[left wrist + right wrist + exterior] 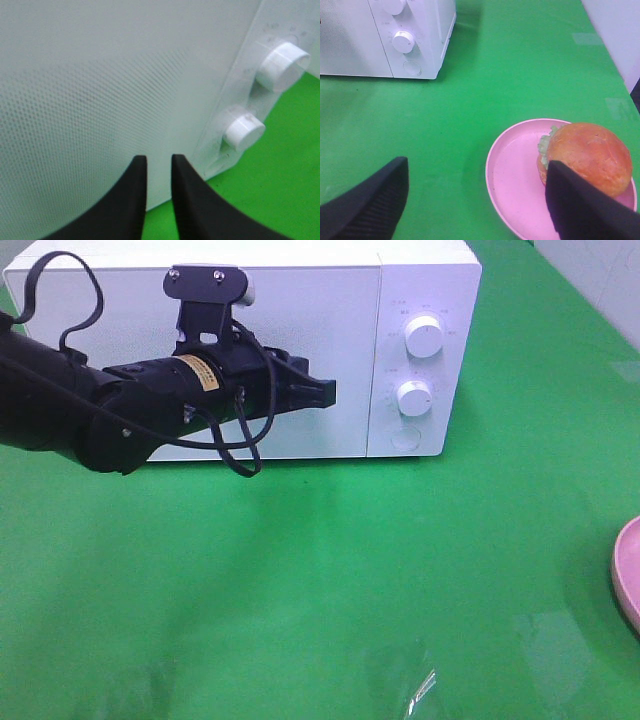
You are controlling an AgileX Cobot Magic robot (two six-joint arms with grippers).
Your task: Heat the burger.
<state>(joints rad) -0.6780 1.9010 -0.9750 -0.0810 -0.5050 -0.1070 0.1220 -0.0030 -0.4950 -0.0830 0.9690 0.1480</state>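
Burger (pixel 585 157), round with a glossy golden-brown bun and a frill of green lettuce at its edge, sits on a pink round plate (pixel 512 175), toward the plate's far side from the microwave; the plate rests on the green table surface (pixel 510 75), well apart from the white box-shaped microwave oven (pixel 300 300). Right gripper (pixel 475 200) hangs above the table near the plate, its 2 black fingers spread wide, one of them overlapping the burger's edge in the right wrist view; contact cannot be told, and nothing lies between the fingers. Left gripper (pixel 158 165) is held level in front of the microwave's closed perforated door (pixel 100 100), its 2 black fingers parted by only a narrow slit, gripping nothing. Whether the tips touch the door cannot be told. 2 white round knobs (pixel 425 337) stand one above the other on the control panel at the door's right, with a round button (pixel 405 440) below them. Only the plate's pink rim shows at the right edge of the high view.
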